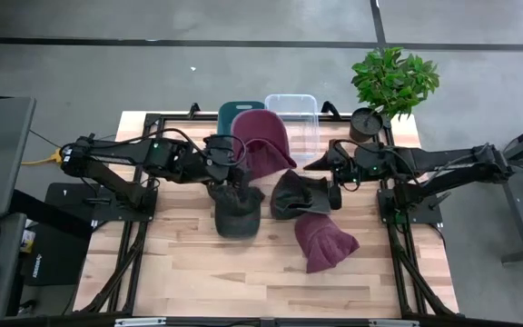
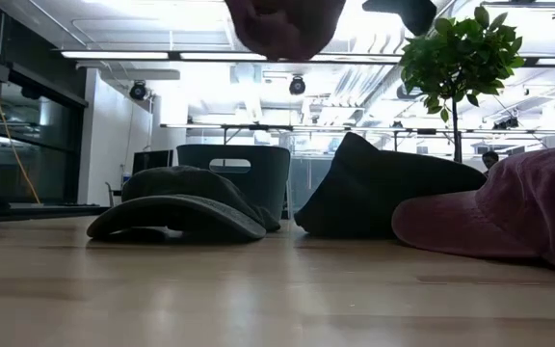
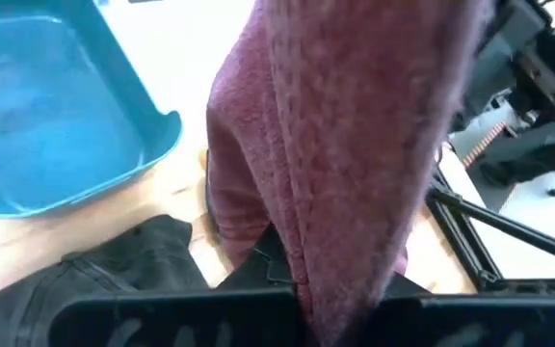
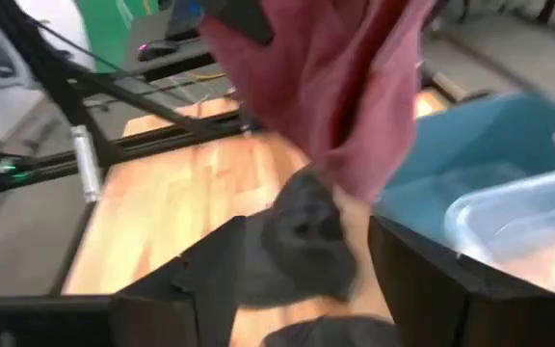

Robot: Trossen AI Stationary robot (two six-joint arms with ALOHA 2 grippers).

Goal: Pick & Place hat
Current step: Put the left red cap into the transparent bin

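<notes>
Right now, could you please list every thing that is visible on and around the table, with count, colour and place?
Maroon hat: one, lifted over the bins by the left gripper.
Maroon hat: one, lying on the table, right front.
Dark hats: two, one centre, one right of it.
Teal bin: one, table's back edge.
Clear bin: one, beside the teal bin.
Potted plant: one, green, back right corner.
Left gripper: shut on the lifted hat.
Right gripper: open, near the hat.

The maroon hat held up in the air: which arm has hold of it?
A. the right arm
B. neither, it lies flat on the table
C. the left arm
C: in the left wrist view the maroon hat hangs from the left gripper, and from above it sits lifted at that arm's end, over the teal bin.
</notes>
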